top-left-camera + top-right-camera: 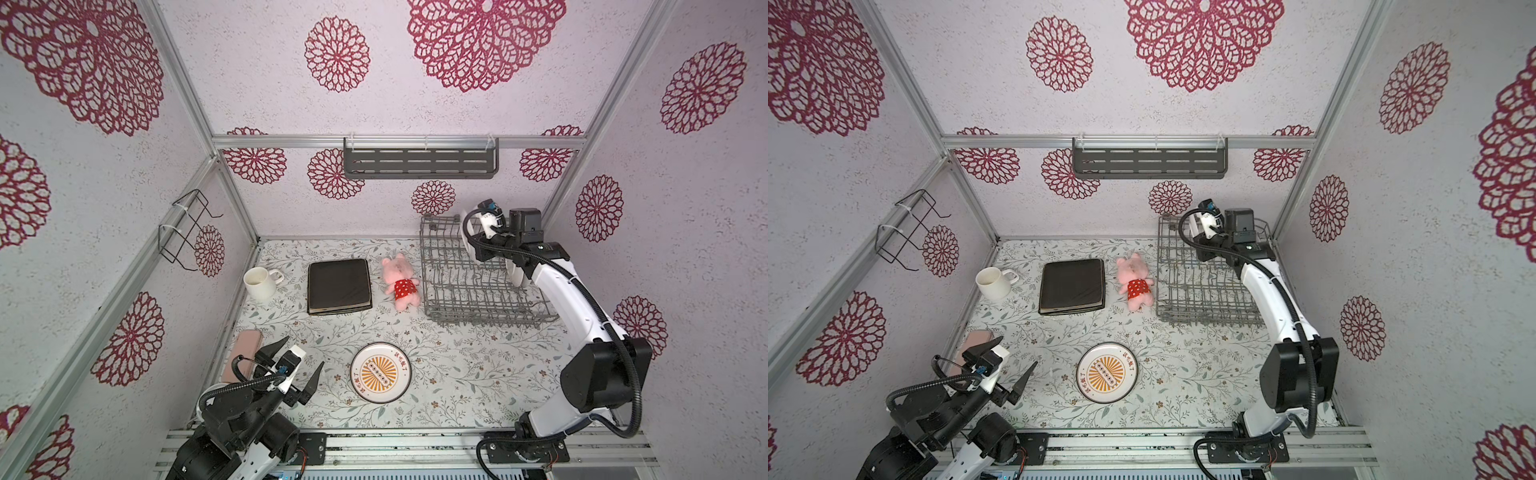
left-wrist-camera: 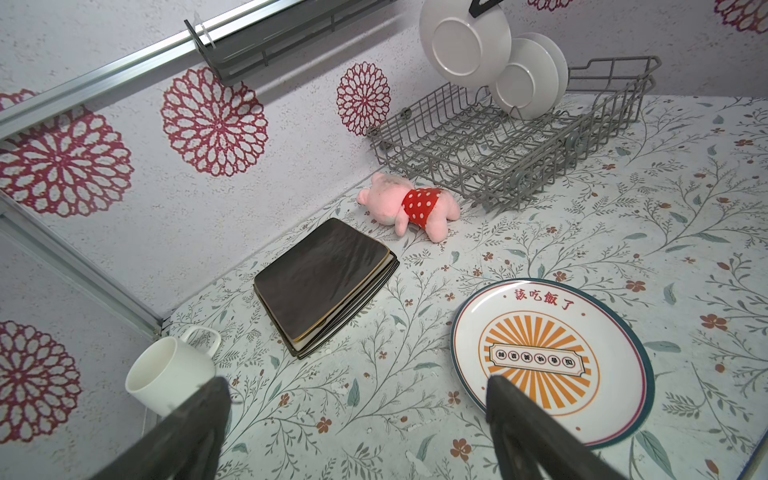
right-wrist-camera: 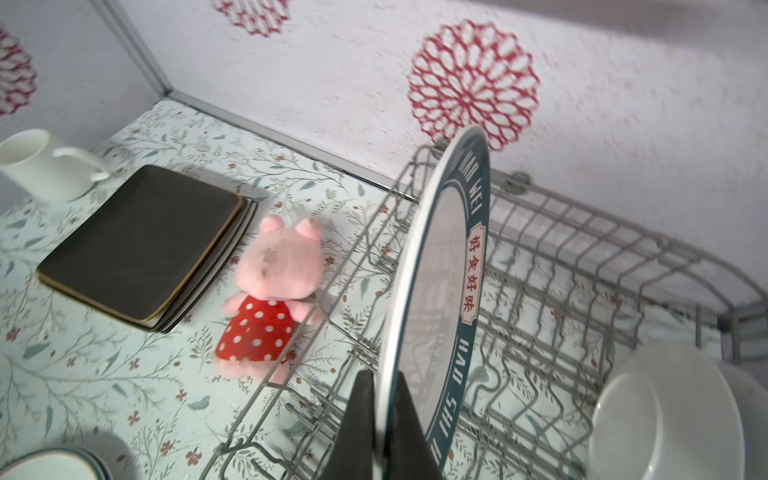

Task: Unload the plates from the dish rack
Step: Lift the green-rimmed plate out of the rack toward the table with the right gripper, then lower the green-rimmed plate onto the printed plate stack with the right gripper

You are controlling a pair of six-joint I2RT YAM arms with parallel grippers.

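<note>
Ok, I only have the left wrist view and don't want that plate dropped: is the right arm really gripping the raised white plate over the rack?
Observer: Yes. The right wrist view shows the jaws of the right gripper shut on the rim of the raised plate.
Operator: I see only its white back. What's on the front?
Observer: A dark teal band with white lettering rings its face.
Operator: Anything hidden beside my arm?
Observer: A flat pink object lies on the table just left of the left gripper.
</note>
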